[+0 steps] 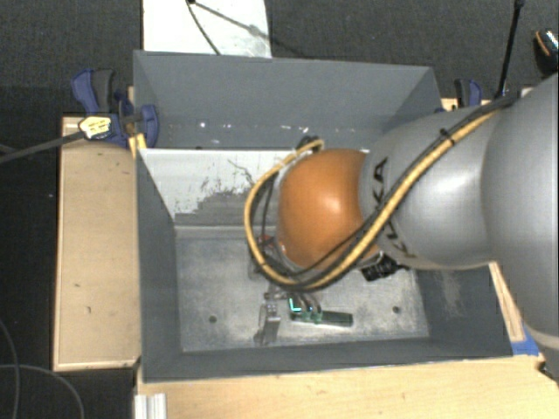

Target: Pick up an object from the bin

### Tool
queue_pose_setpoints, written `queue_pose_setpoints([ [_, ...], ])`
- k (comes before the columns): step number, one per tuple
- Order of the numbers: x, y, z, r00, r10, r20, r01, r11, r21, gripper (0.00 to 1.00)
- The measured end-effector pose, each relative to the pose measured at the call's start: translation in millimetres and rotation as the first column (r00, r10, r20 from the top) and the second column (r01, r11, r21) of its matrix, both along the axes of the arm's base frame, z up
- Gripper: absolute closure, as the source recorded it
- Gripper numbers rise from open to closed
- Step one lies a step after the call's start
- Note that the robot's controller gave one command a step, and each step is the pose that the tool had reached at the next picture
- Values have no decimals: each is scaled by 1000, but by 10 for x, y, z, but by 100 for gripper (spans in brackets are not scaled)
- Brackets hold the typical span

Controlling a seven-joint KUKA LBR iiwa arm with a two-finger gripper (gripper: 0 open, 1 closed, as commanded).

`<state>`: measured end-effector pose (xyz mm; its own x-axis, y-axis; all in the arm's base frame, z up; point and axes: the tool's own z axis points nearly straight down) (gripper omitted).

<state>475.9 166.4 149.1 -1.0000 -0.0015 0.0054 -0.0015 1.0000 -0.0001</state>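
Note:
My gripper (272, 314) hangs low over the bin floor, near the front wall and about at the middle, just below the arm's orange cover. A small, flat, dark green oblong thing (330, 319) lies on the floor right beside it, to its right. The thing's left end, with a light teal patch, reaches up against the gripper. Whether the two touch is hidden.
The arm and its orange cover with looped cables hang over the right and middle of the bin and hide the floor beneath them. Bare grey floor shows on the left side and along the front right.

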Motion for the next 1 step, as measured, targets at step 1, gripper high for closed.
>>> queue_pose_setpoints([
  [1,101,-918,-773,941,338,15,-338,941,-1,0],
])
